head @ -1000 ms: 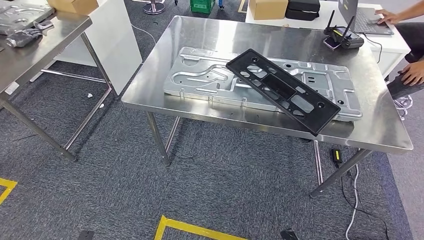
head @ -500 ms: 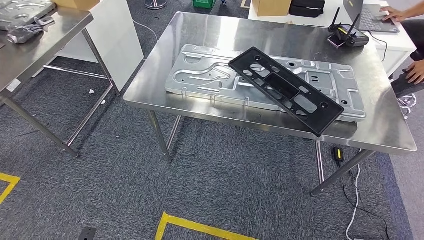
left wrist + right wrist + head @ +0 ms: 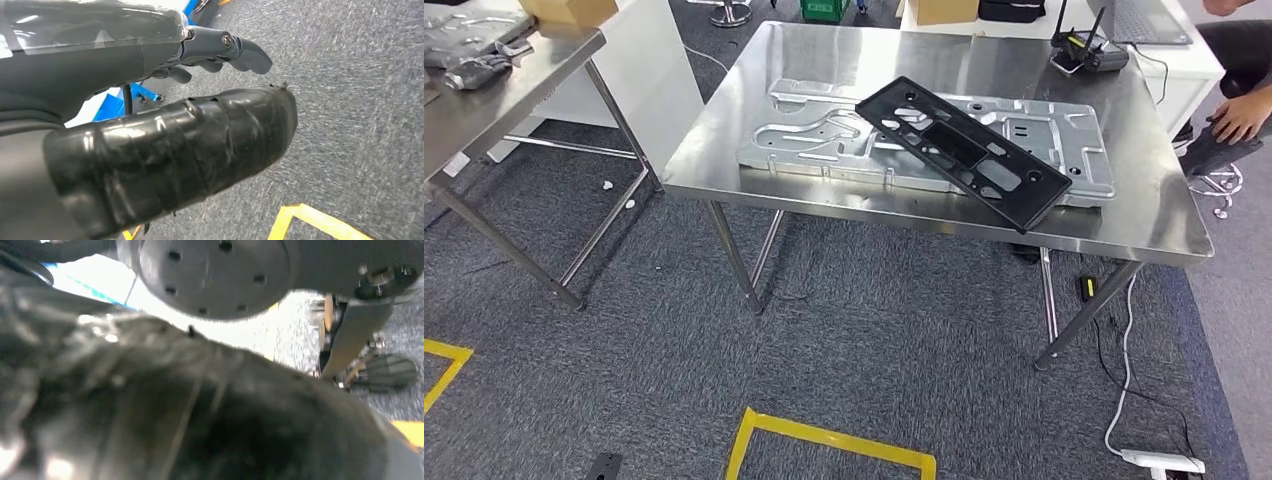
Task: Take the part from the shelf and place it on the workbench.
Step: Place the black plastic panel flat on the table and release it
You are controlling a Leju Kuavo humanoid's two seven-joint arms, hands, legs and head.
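The long black plastic frame with cut-outs [image 3: 962, 152] is laid diagonally across the embossed silver metal panel [image 3: 824, 130] on the stainless steel workbench [image 3: 724, 150], reaching toward its front right edge, so placement looks done. The left hand [image 3: 210, 75] is held over carpet, fingers apart, empty. The right hand is empty; how far it is open or closed cannot be told. Compared with half a second ago, the whole view is shifted; the camera has moved.

A grey carpeted floor [image 3: 874, 350] carries yellow tape lines [image 3: 829, 440]. A shiny steel table [image 3: 724, 170] stands centre. A second steel table [image 3: 484, 110] stands at left.
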